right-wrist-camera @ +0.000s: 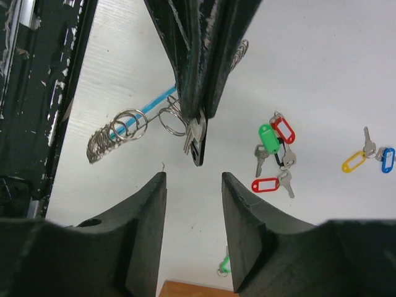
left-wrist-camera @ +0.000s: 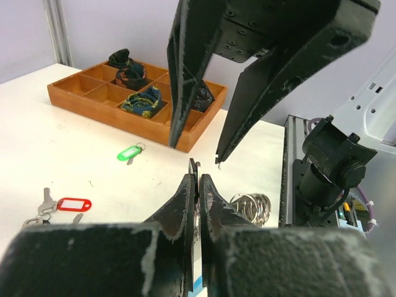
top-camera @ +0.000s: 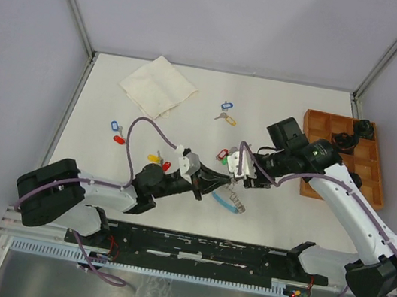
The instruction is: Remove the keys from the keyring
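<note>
L arm point(top-camera: 111, 195) stretched high, jaws pinching key point(right-wrist-camera: 192, 137).

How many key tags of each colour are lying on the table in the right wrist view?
Red tags: 2
Green tags: 2 (one barely showing at the bottom edge)
Yellow tag: 1
Blue tag: 1
Total: 6

The left gripper point(left-wrist-camera: 197, 180), closed on a dark-tagged key point(right-wrist-camera: 198, 151), and the parted right gripper point(right-wrist-camera: 193, 179) crowd the middle of the table point(top-camera: 277, 224) — the keyring point(top-camera: 229, 199) lies just at 5 o'clock. At 12 o'clock loose keys point(top-camera: 222, 154) block, at 2 o'clock a wooden tray point(top-camera: 306, 128), at 10 o'clock a cloth point(top-camera: 158, 86). Bare surface lies at 1 and 4 o'clock.
</note>
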`<action>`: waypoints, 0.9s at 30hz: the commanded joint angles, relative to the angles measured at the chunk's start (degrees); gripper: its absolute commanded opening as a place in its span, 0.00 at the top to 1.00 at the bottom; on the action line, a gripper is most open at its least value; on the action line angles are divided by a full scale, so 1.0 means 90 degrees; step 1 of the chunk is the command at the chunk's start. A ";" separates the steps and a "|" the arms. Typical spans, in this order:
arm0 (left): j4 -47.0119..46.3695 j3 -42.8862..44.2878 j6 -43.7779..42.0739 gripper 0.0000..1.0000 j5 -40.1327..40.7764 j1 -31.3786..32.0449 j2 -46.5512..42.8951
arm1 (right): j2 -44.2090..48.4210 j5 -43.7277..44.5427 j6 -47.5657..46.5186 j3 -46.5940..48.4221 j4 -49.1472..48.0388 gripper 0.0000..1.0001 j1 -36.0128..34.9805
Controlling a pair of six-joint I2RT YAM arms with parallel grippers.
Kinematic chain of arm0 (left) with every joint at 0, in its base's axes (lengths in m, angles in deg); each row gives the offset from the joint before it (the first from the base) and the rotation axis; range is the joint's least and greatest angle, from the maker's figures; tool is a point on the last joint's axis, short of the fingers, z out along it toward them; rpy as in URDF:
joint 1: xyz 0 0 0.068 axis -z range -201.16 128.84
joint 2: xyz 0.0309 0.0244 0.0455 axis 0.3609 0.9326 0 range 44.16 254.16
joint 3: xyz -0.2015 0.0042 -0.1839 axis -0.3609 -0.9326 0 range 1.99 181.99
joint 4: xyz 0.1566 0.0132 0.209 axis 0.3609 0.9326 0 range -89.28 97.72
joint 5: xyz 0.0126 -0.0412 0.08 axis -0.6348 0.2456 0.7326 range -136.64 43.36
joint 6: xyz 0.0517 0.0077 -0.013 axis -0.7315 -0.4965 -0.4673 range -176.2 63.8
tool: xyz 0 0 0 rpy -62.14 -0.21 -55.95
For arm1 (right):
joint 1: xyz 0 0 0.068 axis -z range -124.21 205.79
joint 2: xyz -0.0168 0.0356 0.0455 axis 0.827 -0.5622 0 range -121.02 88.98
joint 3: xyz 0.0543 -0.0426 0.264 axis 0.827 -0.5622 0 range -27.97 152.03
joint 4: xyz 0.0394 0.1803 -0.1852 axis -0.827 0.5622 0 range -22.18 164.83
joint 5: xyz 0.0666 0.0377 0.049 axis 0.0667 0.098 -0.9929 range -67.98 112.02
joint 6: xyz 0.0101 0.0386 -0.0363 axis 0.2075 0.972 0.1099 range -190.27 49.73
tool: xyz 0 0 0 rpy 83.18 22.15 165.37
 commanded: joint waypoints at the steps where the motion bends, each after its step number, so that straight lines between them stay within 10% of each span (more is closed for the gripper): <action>1: -0.1582 -0.0198 -0.0083 0.97 0.0085 -0.0023 -0.0257 | 0.0265 -0.0999 0.0301 0.0086 -0.0260 0.49 0.0319; 12: -0.2556 -0.0430 0.0036 0.97 -0.0046 -0.0023 -0.0319 | 0.0308 -0.2581 0.1137 -0.0328 -0.0990 0.43 0.0629; 27: -0.2703 -0.0469 0.0175 0.97 -0.0135 -0.0019 -0.0281 | 0.0199 -0.2979 0.0994 -0.0253 -0.0769 0.83 0.0637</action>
